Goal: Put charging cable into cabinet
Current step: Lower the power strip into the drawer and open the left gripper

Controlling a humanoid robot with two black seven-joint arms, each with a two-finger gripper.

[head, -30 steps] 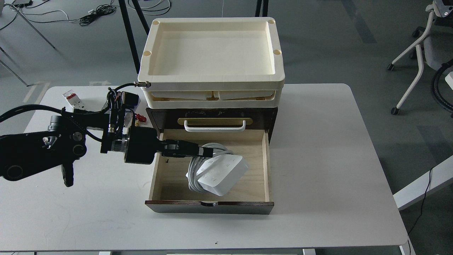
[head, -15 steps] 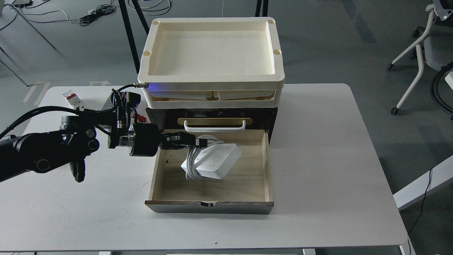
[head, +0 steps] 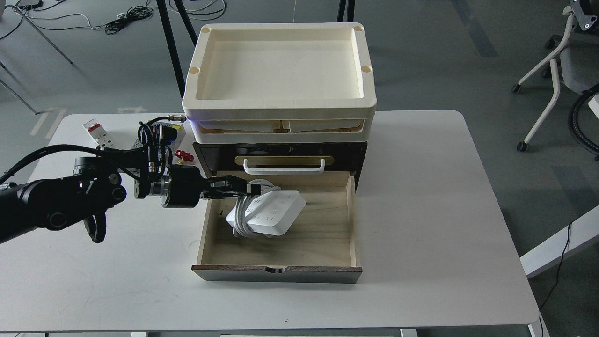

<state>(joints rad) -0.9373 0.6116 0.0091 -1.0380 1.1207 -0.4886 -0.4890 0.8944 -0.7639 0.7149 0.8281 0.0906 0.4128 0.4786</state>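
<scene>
The charging cable (head: 270,214), a white power strip with its thick cord looped round it, hangs tilted inside the open lower drawer (head: 349,220) of the dark brown cabinet (head: 359,157). My left gripper (head: 255,188) reaches in from the left over the drawer's left wall and is shut on the cord loop at the strip's back end. The drawer is pulled out toward me, pale wood inside, dark front at the near edge. The upper drawer with the white bar handle (head: 283,166) is closed. My right gripper is out of view.
Cream trays (head: 281,100) are stacked on the cabinet. A small white switch block with a red tab (head: 97,131) and a small red part (head: 182,155) lie on the white table (head: 444,210) left of the cabinet. Chairs and cables are on the floor beyond.
My left gripper has pulled back to the left and slightly away from me, carrying the power strip from the drawer's middle to its back left part.
</scene>
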